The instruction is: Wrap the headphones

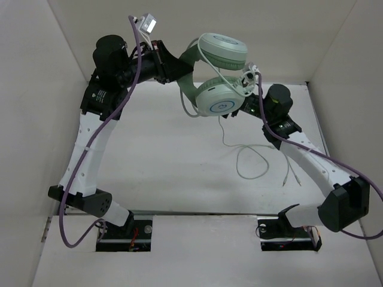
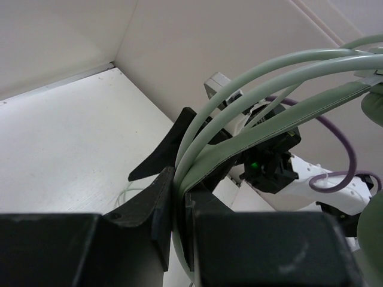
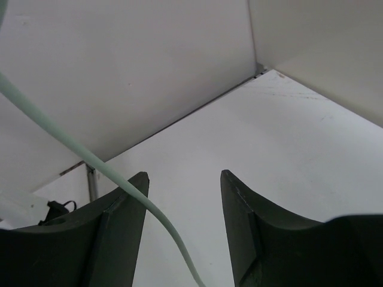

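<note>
From above, found the headphones (image 1: 216, 98) held up off the table (image 1: 167, 161) beneath them, hung from the left gripper (image 1: 179, 70) at their left, with the thin cable (image 1: 254, 161) dropping from the lower earcup and looping on the surface below. Through the left wrist camera, saw that gripper's fingers (image 2: 161, 209) clamped tight on the headband (image 2: 251, 140), the cable's thin hoops arching up and away to the right. Through the right wrist camera, saw the right gripper (image 3: 184, 185) with jaws standing apart and the cable running down between them, crossing one fingertip, perhaps touching it.
</note>
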`<move>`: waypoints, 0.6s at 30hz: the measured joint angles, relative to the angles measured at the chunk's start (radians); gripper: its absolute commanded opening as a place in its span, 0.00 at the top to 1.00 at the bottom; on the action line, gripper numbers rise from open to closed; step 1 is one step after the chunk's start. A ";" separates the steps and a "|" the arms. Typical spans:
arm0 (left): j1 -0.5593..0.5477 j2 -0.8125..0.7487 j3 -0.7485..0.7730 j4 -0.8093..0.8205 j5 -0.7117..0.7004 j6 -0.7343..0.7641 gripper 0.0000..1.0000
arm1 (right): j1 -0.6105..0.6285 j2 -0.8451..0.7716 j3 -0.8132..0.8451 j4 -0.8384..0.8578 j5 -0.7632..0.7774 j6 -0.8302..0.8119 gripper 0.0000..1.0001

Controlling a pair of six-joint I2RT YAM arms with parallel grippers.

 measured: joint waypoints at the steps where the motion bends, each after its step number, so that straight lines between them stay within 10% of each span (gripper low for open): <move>1: 0.008 -0.002 -0.001 0.000 0.001 -0.007 1.00 | 0.006 0.013 -0.001 0.011 0.012 -0.015 0.43; 18: 0.188 -0.029 -0.017 0.071 -0.119 -0.097 1.00 | 0.227 0.087 -0.167 0.062 0.085 -0.160 0.57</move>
